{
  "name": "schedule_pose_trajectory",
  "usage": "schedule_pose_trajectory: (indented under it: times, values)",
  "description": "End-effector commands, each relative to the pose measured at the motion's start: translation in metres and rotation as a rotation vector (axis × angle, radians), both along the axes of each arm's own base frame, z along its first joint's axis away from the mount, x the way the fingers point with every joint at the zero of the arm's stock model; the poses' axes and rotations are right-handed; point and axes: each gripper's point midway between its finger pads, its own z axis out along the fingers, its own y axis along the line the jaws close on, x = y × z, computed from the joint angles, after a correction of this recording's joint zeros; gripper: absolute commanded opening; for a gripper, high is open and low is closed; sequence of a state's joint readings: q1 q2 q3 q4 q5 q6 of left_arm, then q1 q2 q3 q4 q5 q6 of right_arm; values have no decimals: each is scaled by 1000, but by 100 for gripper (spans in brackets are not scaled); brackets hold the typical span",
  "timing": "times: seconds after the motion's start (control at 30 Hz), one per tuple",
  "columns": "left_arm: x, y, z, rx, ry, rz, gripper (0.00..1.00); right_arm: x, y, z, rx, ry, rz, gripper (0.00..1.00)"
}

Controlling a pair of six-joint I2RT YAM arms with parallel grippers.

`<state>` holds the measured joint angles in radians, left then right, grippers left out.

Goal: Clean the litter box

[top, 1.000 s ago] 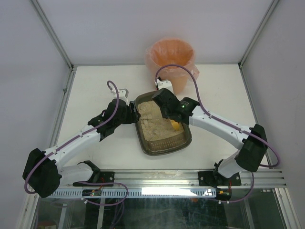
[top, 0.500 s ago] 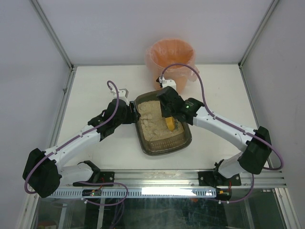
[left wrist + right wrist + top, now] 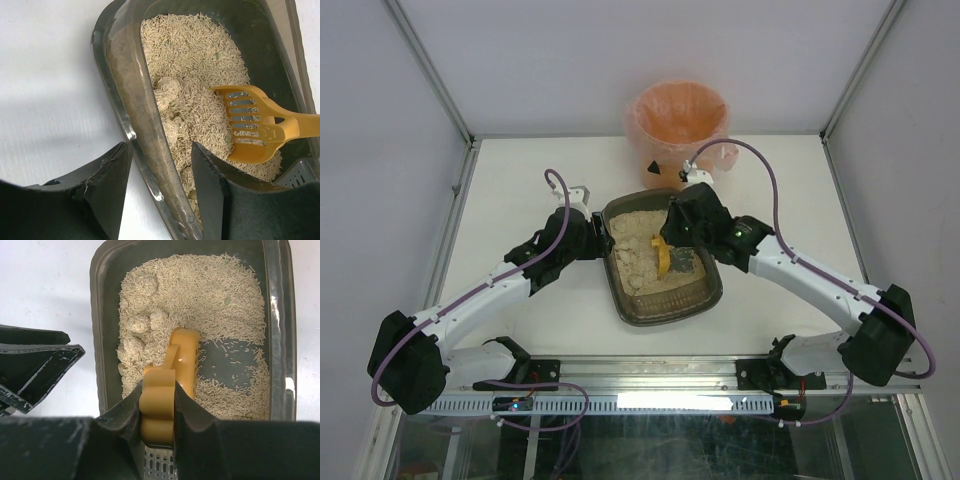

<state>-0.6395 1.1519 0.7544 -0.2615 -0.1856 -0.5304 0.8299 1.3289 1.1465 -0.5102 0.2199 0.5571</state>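
The litter box (image 3: 665,318) is a dark tray of beige litter at the table's middle, also in the left wrist view (image 3: 122,65) and the right wrist view (image 3: 100,315). My left gripper (image 3: 603,243) is part open astride its left wall (image 3: 162,145), one finger outside and one over the litter. Over the tray's right half, my right gripper (image 3: 672,237) is shut on the handle of a yellow slotted scoop (image 3: 157,390). The scoop head (image 3: 186,355) lies low in the litter (image 3: 250,125), beside pale clumps (image 3: 134,347).
An orange bag-lined bucket (image 3: 678,115) stands just behind the tray at the table's far edge. A bare patch of tray floor (image 3: 225,360) shows right of the scoop. A grey slotted piece (image 3: 300,172) lies in the tray under my right gripper.
My right arm has swung outward to the right. The scoop has come out from under the gripper and now reaches left into the middle of the litter. The left arm has not moved.
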Motion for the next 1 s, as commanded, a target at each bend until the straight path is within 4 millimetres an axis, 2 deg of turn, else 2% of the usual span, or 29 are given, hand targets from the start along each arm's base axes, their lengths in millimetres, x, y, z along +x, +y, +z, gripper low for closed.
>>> schedule_pose_trajectory:
  times: [0.0, 0.17, 0.3, 0.4, 0.73, 0.97]
  values:
    - [13, -3, 24, -28, -73, 11, 52, -13, 27, 34, 268, 18, 37, 0]
    - [13, -5, 23, -31, -68, 6, 52, -15, -1, 14, 315, 41, -63, 0]
    - [13, -8, 23, -33, -61, -6, 52, -19, -29, -10, 340, 65, -163, 0]
    - [13, -13, 21, -35, -51, -29, 52, -25, -42, -26, 364, 91, -201, 0]
    - [13, -24, 8, -13, -15, -72, 50, -47, -36, -72, 462, 251, -236, 0]
    - [13, -26, 0, 2, 2, -74, 49, -42, -42, -84, 523, 215, -354, 0]
